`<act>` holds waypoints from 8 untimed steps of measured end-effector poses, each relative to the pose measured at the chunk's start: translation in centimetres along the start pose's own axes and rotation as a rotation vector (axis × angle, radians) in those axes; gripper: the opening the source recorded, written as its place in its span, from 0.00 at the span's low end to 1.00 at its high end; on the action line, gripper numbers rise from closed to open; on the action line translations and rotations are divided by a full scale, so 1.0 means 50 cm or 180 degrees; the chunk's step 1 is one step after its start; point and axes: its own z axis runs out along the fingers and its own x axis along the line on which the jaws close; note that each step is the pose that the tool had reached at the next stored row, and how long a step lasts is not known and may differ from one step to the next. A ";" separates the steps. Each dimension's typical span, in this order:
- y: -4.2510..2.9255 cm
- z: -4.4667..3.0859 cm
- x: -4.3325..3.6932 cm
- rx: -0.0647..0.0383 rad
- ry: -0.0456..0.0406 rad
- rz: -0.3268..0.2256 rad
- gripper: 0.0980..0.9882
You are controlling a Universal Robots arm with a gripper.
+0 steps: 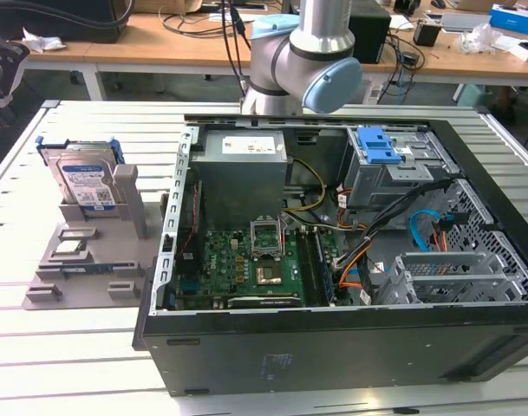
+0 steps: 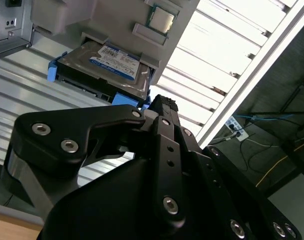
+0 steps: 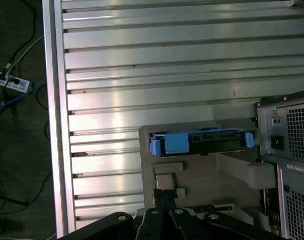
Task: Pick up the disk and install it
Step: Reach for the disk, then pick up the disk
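The disk (image 1: 86, 178) stands on edge in a slot of the grey stand (image 1: 116, 260), its blue carrier frame (image 3: 177, 143) turned up toward the claw (image 3: 164, 197), which hangs above it, closed on nothing and apart from it; the pick-up step is in hand, with no grasp yet. By my judgement a grasp calls for the jaws to spread and straddle the frame's thin upper edge; beyond the disk from the claw the desk (image 3: 107, 75) gives open room, while the computer case (image 3: 291, 150) wall crowds one side of the stand.
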 end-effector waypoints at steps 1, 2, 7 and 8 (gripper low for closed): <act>0.000 0.000 0.000 0.0000 0.0000 0.0000 0.01; 0.000 0.000 0.000 0.0000 0.0000 0.0000 0.01; 0.000 0.000 0.000 -0.0005 0.0008 -0.0210 0.01; 0.000 0.000 0.000 -0.0006 0.0010 -0.0254 0.01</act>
